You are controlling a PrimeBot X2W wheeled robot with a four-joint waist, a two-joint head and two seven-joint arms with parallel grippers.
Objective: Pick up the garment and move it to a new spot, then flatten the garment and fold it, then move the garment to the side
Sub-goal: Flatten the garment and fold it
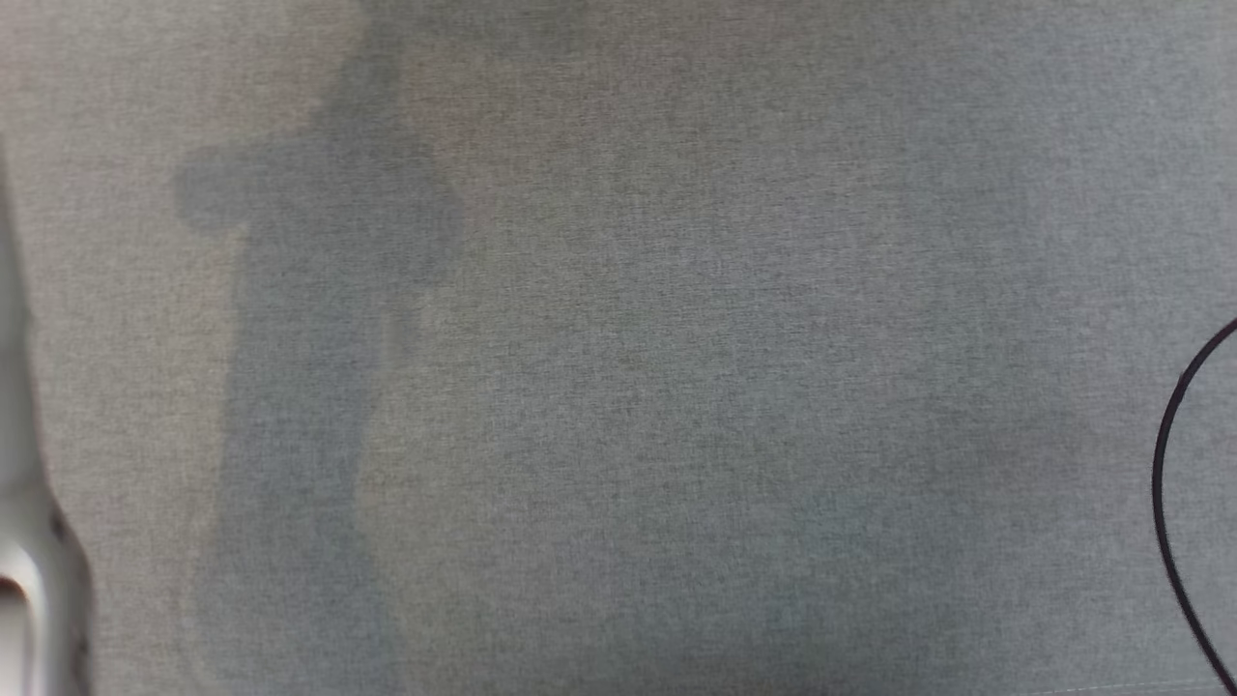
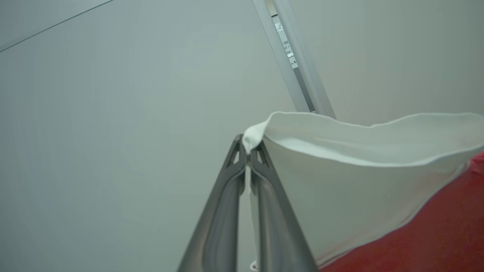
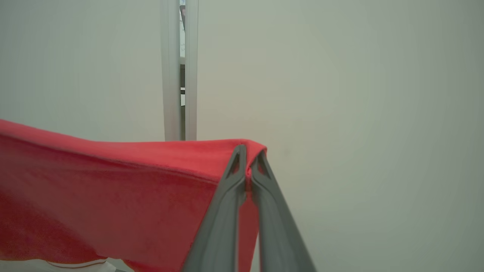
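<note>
In the left wrist view my left gripper (image 2: 247, 151) is shut on the edge of a white sleeve of the garment (image 2: 351, 170), whose red body shows at the lower right. In the right wrist view my right gripper (image 3: 247, 158) is shut on a red edge of the garment (image 3: 113, 196), which stretches away to the left and hangs down. Both grippers hold the cloth up in front of pale walls. The grey cloth-covered table (image 1: 676, 387) lies in the head view with an arm's shadow across its left part.
A metal post (image 3: 177, 71) stands between the pale wall panels behind the garment. A black cable (image 1: 1174, 503) curves in at the right edge of the head view. A blurred pale robot part (image 1: 24, 580) sits at its lower left edge.
</note>
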